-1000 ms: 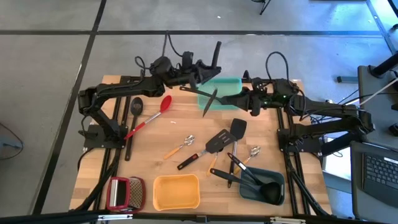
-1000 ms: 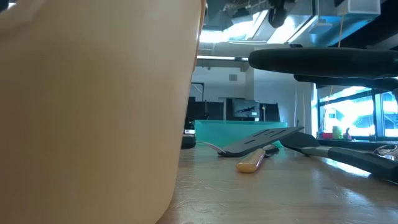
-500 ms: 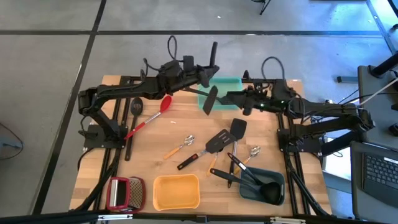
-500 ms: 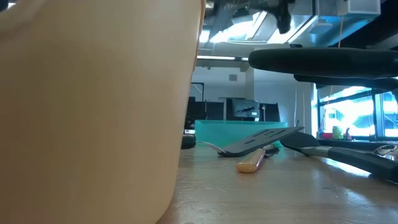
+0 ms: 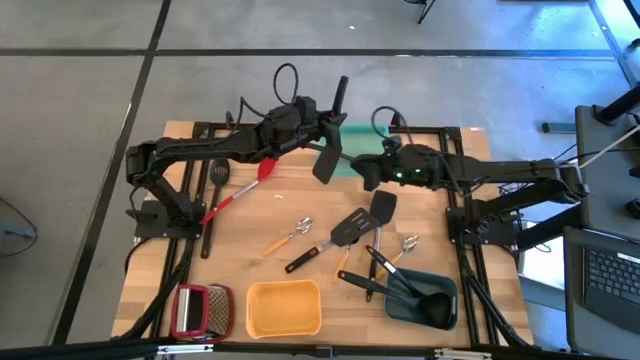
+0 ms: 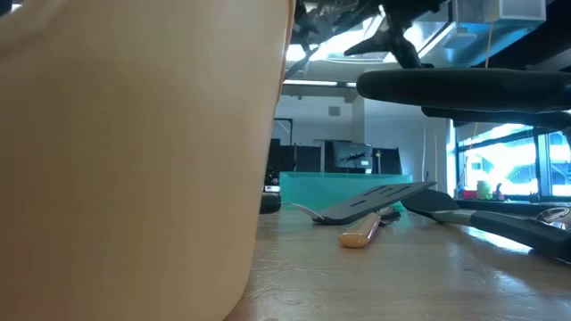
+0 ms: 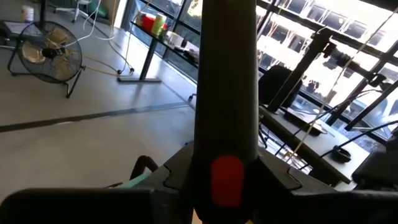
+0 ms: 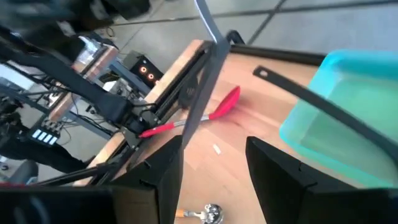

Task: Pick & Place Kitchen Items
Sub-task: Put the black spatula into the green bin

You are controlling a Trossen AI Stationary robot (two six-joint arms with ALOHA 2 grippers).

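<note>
A black spatula [image 5: 326, 160] hangs above the table's far middle with my left gripper [image 5: 322, 133] shut on it. Its handle [image 5: 340, 92] points toward the far edge and its blade toward the near edge. My right gripper [image 5: 362, 172] stands open just right of the blade [image 8: 205, 93], with nothing between its fingers. Under it lies the teal tray [image 8: 348, 106]; a black utensil's handle [image 8: 298, 93] rests across its rim. A red spoon [image 5: 262, 170] lies on the table left of the spatula. My left gripper pinches the spatula's handle [image 7: 227, 143] between its two fingers, about midway along the tool, beside a red patch. The fingers come level from the table's left and lie across the handle. The spatula is lifted clear of the table.
On the near half lie small metal spoons [image 5: 300, 228], two black turners [image 5: 350, 225] and a grey-blue tray [image 5: 425, 295] with black utensils. A yellow tray [image 5: 283, 307] and a red-framed grater [image 5: 200, 308] sit at the near edge. A black slotted spoon [image 5: 215, 190] lies at the left.
My right gripper has gone toward the table's left and down, across the teal tray, up to the spatula's blade. My left gripper has turned, swinging the held spatula so that its blade sits a little farther left.
</note>
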